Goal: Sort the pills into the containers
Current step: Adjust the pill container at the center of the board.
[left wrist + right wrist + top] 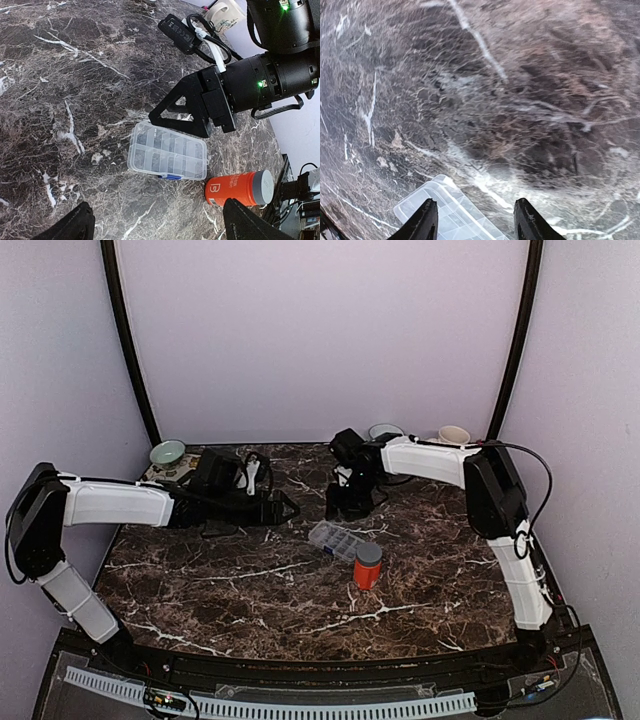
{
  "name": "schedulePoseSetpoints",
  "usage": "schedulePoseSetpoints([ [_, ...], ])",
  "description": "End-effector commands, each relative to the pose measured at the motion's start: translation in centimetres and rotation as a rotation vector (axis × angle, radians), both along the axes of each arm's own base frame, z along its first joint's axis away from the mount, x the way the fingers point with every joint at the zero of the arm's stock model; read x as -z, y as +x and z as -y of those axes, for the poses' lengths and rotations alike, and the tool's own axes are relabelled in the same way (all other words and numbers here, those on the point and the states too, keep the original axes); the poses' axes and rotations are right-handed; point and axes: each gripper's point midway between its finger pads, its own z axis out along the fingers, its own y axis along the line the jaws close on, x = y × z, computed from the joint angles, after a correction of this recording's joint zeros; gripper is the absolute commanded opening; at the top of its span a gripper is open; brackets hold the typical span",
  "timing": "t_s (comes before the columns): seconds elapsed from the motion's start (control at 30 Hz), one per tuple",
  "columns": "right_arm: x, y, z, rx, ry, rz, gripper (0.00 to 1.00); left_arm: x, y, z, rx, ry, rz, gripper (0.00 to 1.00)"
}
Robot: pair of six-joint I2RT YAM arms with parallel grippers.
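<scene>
My right fingers (424,225) hang spread and empty above the organiser box (445,206); left fingers (75,225) are spread too. Its lid (167,156) seems shut: I must open it next.

Layout, seen from above. A small flat rectangular clear-plastic organiser box (333,539) is lying near the middle of the dark veined marble table (230,590). An orange cylindrical bottle with a grey cap (367,566) is standing upright just beside the box, on its near right side, narrowly apart from it. The left gripper (290,510) is hanging to the left of the box, and the right gripper (348,508) just behind it. A pale green ceramic bowl (167,452) is sitting at the far left corner. Two pale ceramic bowls (385,430) are sitting at the far edge, behind the right arm.
</scene>
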Motion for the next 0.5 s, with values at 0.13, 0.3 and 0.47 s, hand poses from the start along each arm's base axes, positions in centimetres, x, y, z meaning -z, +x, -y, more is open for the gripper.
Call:
schedulePoseSetpoints([
  [0.13, -6.6, 2.2, 7.2, 0.135, -0.049, 0.195, 0.60, -1.1, 0.6, 1.7, 0.069, -0.027, 0.020, 0.92],
  [0.3, -6.4, -0.2, 10.2, 0.157, -0.120, 0.174, 0.56, 0.4, 1.9, 3.9, 0.128, -0.010, -0.030, 0.91],
  [0.47, -3.7, -3.4, 11.6, 0.171, -0.123, 0.095, 0.33, 2.2, 2.7, 5.6, 0.161, -0.028, -0.079, 0.89],
])
